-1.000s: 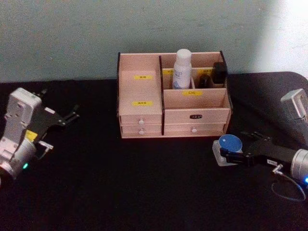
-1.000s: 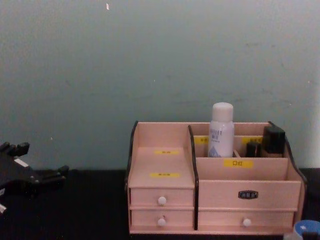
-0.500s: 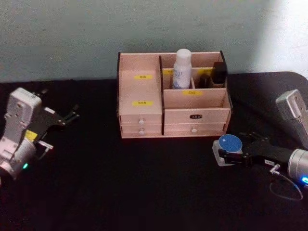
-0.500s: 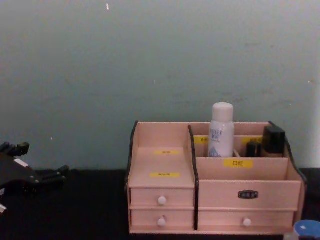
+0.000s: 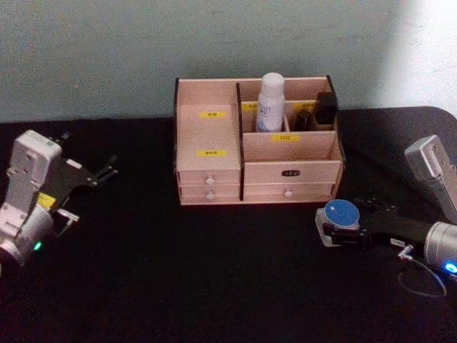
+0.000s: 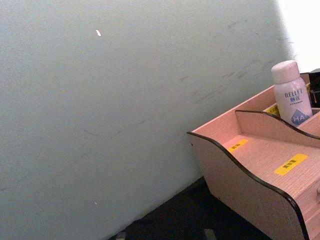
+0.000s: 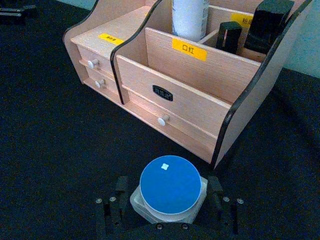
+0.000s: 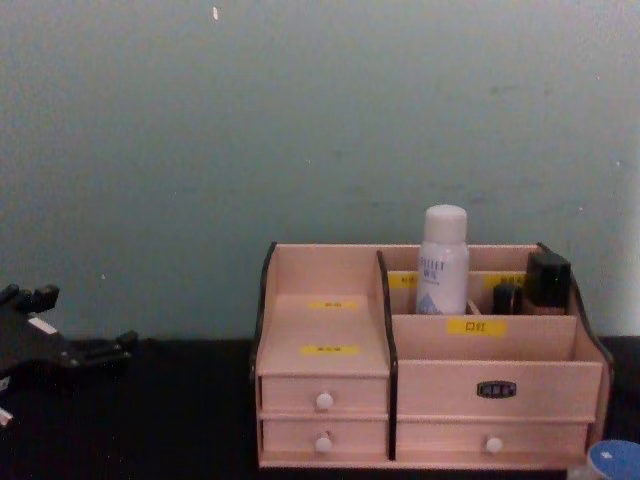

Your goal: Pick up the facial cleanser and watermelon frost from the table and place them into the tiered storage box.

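Right end effector (image 7: 167, 183) around watermelon frost (image 7: 170, 188)

And there's the white bottle (image 5: 270, 102), already upright in a rear compartment of the organiser (image 5: 214, 182), rounded cap up, dark lettering and pale blue print facing front. The organiser itself sits square at the back of the black table (image 5: 214, 271): pale pinkish wood, dark edges, stepped tiers, yellow labels, small white-knobbed drawers along the bottom. Now the little jar (image 5: 340, 214): squat, clear, flat blue lid on top, upright on the table near the organiser's right front corner, not touching it.
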Tool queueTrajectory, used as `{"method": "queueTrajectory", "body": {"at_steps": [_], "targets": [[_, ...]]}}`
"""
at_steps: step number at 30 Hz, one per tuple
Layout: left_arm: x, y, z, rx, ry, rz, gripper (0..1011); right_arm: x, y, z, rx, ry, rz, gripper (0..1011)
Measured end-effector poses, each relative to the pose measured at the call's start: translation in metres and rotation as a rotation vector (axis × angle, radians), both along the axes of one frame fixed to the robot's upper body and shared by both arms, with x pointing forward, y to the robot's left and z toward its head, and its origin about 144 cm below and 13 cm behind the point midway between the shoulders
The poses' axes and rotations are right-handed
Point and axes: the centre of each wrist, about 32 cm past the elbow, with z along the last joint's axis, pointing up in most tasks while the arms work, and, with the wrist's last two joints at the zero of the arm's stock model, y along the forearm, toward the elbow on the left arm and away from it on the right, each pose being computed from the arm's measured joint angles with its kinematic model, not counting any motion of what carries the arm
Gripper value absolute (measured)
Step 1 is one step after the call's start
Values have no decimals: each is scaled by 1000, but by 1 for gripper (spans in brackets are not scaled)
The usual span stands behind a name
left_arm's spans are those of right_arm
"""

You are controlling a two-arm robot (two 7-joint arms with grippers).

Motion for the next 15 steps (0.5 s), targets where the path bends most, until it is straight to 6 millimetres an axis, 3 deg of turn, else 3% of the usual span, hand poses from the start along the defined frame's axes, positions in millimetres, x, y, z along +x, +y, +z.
{"method": "queueTrajectory", "body": {"at_steps": [15], "targets": [[0,0,0,0,0,0,1001,1,1,-1,-6,-7,0,1003]]}}
